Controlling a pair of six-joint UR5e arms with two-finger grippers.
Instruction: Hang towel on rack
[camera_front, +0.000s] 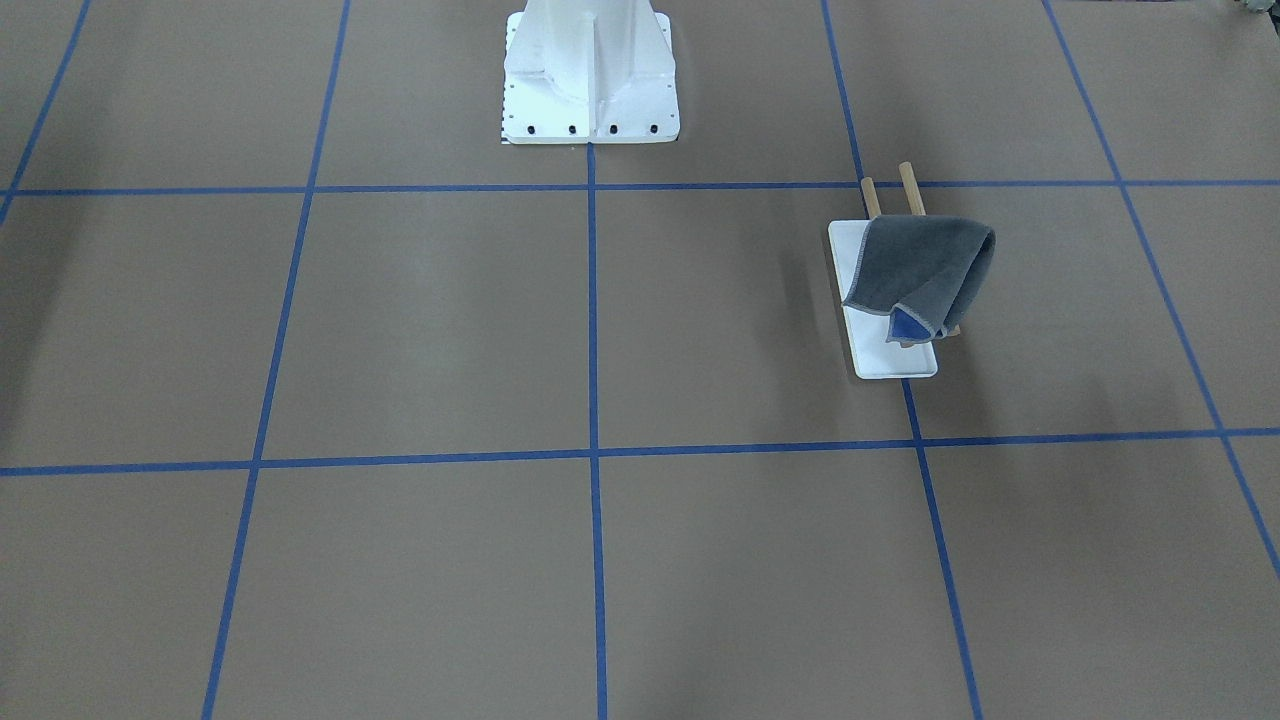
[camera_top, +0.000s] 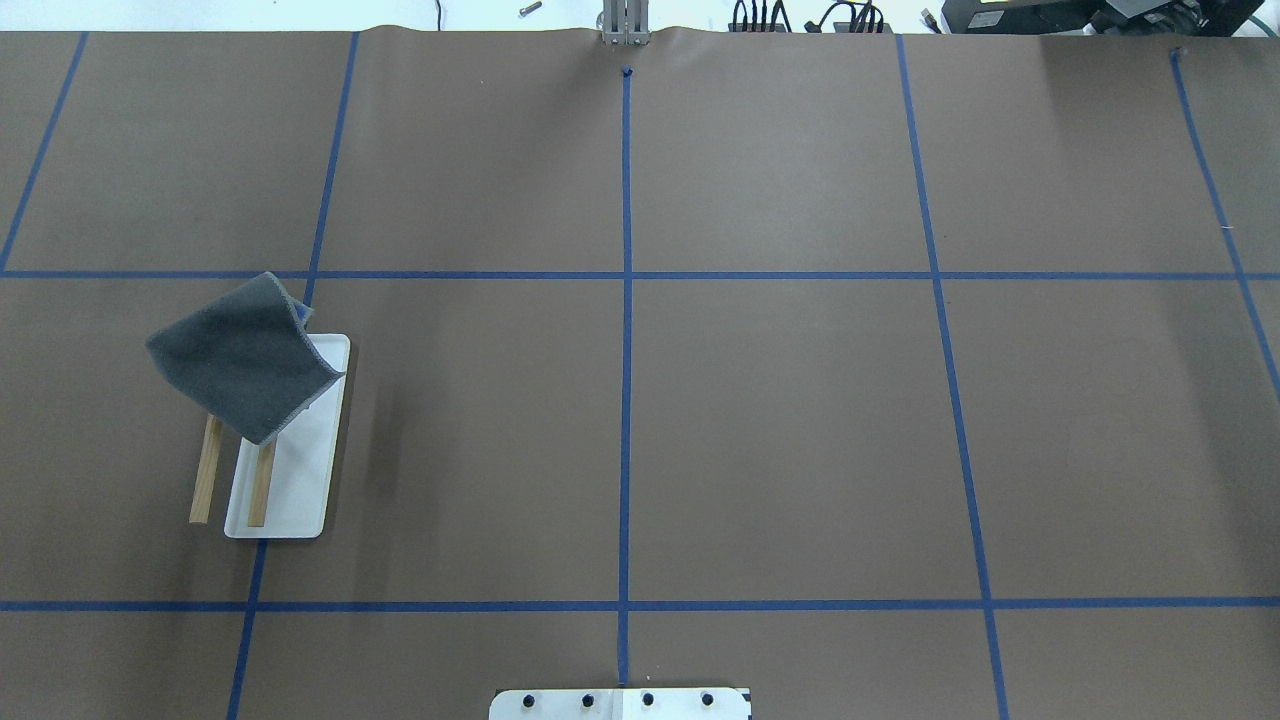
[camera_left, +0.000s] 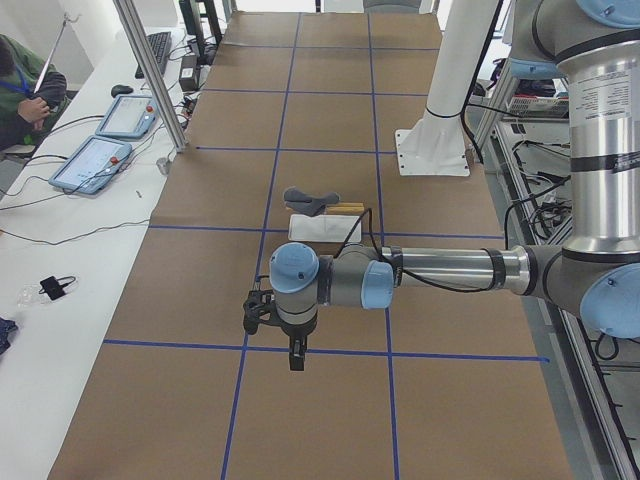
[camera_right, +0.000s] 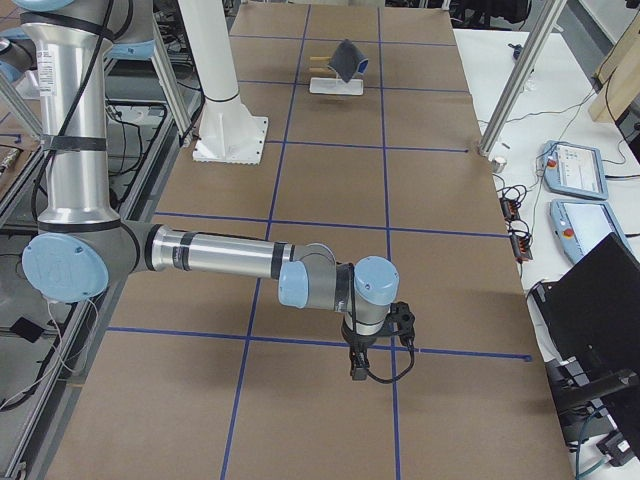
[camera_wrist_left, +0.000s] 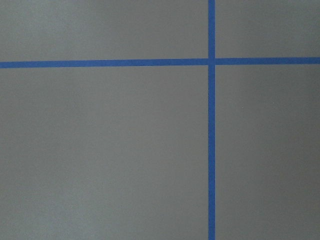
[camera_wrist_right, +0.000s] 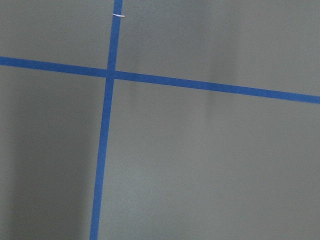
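While the towel (camera_top: 245, 355) drapes over the rack (camera_top: 300, 490) at nine o'clock overhead, long axis running twelve-to-six, the left gripper (camera_left: 295, 360) hangs nearer than the right gripper (camera_right: 357, 368); how far either's jaws are parted, can't tell.

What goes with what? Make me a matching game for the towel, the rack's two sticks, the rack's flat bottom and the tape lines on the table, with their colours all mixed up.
Things:
1. towel
2. rack's two sticks
3. rack's flat bottom
4. tape lines

Main colours:
A. white
B. blue
C. dark grey
D. light brown

Right pairs: 1-C, 2-D, 3-A, 4-B.
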